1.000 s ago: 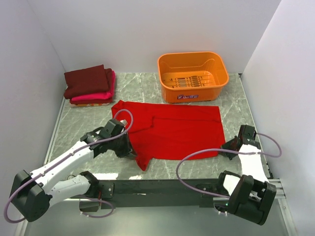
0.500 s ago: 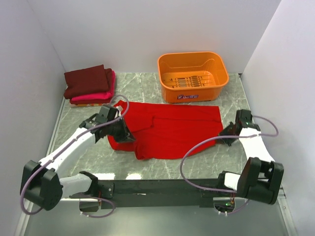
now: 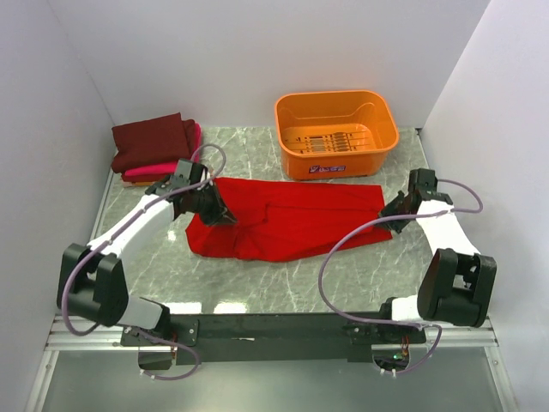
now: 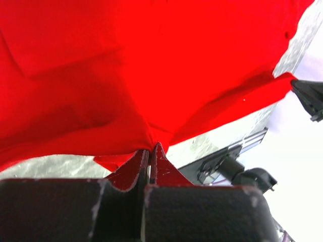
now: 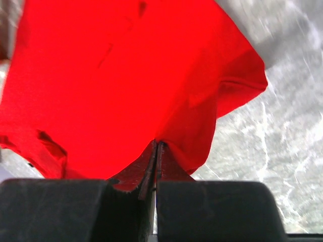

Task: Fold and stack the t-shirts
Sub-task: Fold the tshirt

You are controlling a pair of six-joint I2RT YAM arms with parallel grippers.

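Observation:
A bright red t-shirt (image 3: 292,225) lies across the middle of the table, its near half folded up over the far half. My left gripper (image 3: 220,212) is shut on its left edge; the left wrist view shows cloth (image 4: 126,75) pinched between the jaws. My right gripper (image 3: 390,211) is shut on its right edge; the right wrist view shows cloth (image 5: 121,85) pinched there. A dark maroon t-shirt (image 3: 150,139) lies folded on a hot pink t-shirt (image 3: 171,168) at the back left.
An orange plastic basket (image 3: 336,133) stands at the back, right of centre, just behind the red shirt. White walls close in the left, back and right sides. Marble tabletop (image 3: 300,279) shows in front of the shirt.
Both grippers have moved away from me toward the back, carrying the red shirt's near edge over the far part. The shirt now forms a narrower band.

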